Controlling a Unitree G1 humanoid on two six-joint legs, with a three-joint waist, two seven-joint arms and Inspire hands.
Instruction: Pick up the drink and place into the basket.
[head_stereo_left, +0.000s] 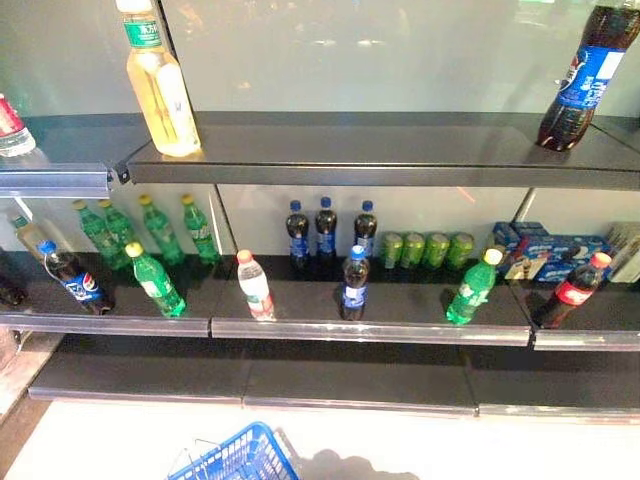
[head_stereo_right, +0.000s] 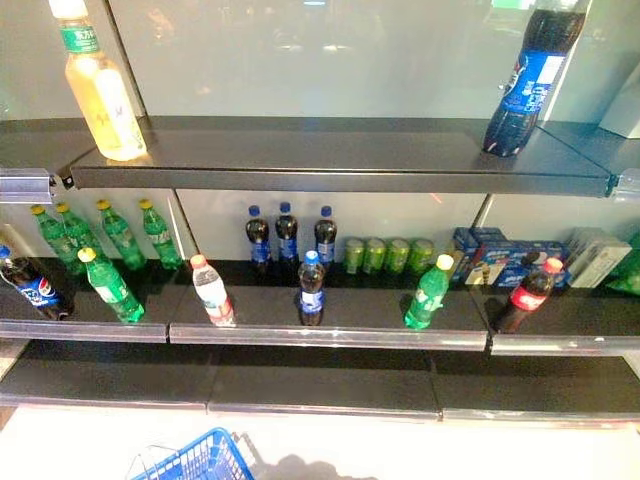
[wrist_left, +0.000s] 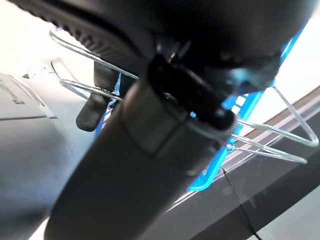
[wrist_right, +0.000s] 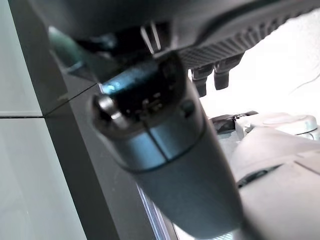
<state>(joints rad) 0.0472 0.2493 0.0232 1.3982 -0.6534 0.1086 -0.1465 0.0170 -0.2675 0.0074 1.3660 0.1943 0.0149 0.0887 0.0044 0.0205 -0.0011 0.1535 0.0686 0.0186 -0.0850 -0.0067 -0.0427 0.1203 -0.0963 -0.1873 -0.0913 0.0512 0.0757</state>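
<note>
Left edge first: the blue basket (head_stereo_left: 235, 458) sits low at about seven o'clock in the head views, its wire handles swung up. The left hand (wrist_left: 150, 150) is at it; the left wrist view shows its fingers (wrist_left: 92, 107) curled through the handle wires, so it is gripping the basket's handle.

Moving right along the middle shelf (head_stereo_left: 370, 325): a cola bottle at nine o'clock, a cluster of green bottles (head_stereo_left: 150, 235), then a clear bottle with a red cap (head_stereo_left: 255, 287). Dead centre stands the small dark drink with a blue cap (head_stereo_left: 354, 283), alone at the shelf's front edge, three like it behind. Further right come green cans (head_stereo_left: 425, 248), one more green bottle and a red-labelled cola at three o'clock.

Which drink is wanted, I cannot tell; the centre one looks easiest. It should be a full plastic bottle: fairly heavy, stiff, smooth and a bit slippery, easy to tip. Best taken round the body at the label, not the cap.

The right hand (wrist_right: 165, 150) hangs beside the shelf upright; its fingertips barely show, so open or closed I cannot tell.
</note>
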